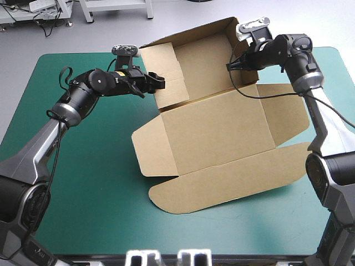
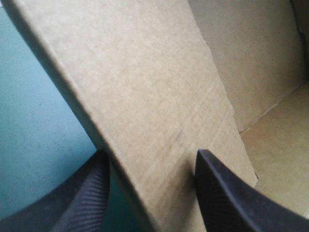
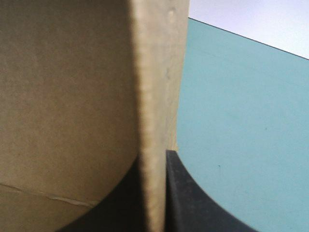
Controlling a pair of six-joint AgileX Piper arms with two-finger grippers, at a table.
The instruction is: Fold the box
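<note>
High view: the box (image 1: 222, 127) lies on the middle and far part of the teal-green cover (image 1: 94, 183). Its far half stands up as an open tray with raised walls. Its lid lies flat toward the near edge, with flaps spread to the left, right and near sides. The left gripper (image 1: 157, 83) is at the tray's left wall. Its black fingers (image 2: 227, 193) stand apart, one outside and one inside the wall, not clamped on it. The right gripper (image 1: 233, 64) is at the tray's far right wall, its fingers pinched almost together on the board's edge.
</note>
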